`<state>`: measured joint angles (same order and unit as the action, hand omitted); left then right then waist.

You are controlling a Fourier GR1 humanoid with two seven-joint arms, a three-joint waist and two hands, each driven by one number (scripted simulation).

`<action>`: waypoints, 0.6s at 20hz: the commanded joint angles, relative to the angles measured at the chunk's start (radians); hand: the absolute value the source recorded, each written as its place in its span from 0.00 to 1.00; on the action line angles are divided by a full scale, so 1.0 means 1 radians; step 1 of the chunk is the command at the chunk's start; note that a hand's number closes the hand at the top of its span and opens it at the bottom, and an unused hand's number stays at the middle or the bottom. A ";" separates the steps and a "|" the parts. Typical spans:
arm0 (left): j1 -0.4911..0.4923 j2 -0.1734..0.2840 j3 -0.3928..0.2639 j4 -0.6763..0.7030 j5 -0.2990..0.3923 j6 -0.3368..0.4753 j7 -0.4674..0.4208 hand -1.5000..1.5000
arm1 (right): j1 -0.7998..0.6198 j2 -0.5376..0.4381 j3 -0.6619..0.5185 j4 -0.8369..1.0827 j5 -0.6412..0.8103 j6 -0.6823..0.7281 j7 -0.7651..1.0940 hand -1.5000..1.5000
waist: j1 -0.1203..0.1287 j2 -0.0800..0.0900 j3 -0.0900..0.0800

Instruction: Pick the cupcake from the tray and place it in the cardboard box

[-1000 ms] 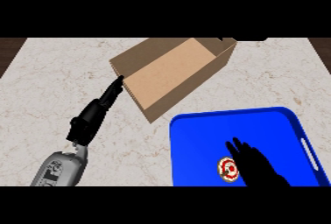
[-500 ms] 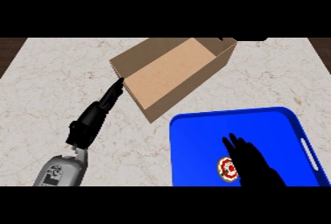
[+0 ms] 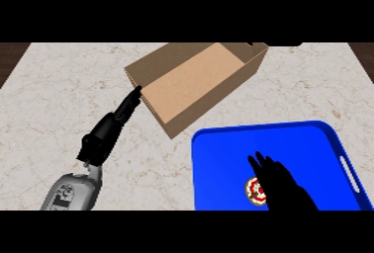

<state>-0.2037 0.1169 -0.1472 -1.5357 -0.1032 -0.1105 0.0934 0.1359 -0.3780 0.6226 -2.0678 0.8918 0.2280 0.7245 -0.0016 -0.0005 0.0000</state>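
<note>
Pale marbled stone bench (image 3: 58,104) carries two things: an open brown cardboard box (image 3: 196,84) at upper centre, lying at an angle with its opening facing up and its inside bare, and a bright blue rectangular plastic tray (image 3: 234,163) at lower right with a raised rim and a white slot handle along its right side. Box's near corner sits just beside the tray's upper-left corner; can't tell if they touch

Small round cupcake with red-and-white top (image 3: 255,190) sits in the tray, lower middle, partly covered by the right hand. Not in the box

Black right hand (image 3: 283,185) comes in from the lower edge over the tray, fingers straight and spread, pointing up the view. Hand overlaps the cupcake's right side; fingers are not curled round it, so nothing gripped. Can't tell whether the palm actually touches the cupcake

Black left hand (image 3: 110,129) on its grey forearm (image 3: 70,191) stretches diagonally from lower left toward the box. Fingers straight and held together, tips right at the box's left outer wall near its corner; contact looks likely but can't confirm. Holding nothing

Dark wood strip shows at the far left and right edges beyond the bench
</note>
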 commanded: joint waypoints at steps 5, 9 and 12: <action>-0.032 -0.017 0.042 0.014 -0.002 -0.029 0.008 0.50 | 0.039 0.060 0.009 0.034 0.053 0.019 -0.012 0.00 | -0.002 0.000 0.000; -0.049 -0.015 0.056 0.075 -0.020 -0.041 -0.032 0.50 | -0.013 0.061 -0.070 0.097 0.015 0.063 -0.070 0.00 | -0.001 0.001 0.000; -0.027 -0.016 0.067 0.060 -0.007 -0.051 -0.039 0.50 | -0.029 0.143 0.012 0.159 0.123 0.018 -0.016 0.00 | 0.000 0.000 0.000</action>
<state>-0.2147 0.1027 -0.1042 -1.5084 -0.1211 -0.1438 0.0722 0.1495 -0.3053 0.6063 -1.9560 0.9568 0.2347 0.6674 -0.0023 -0.0004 0.0000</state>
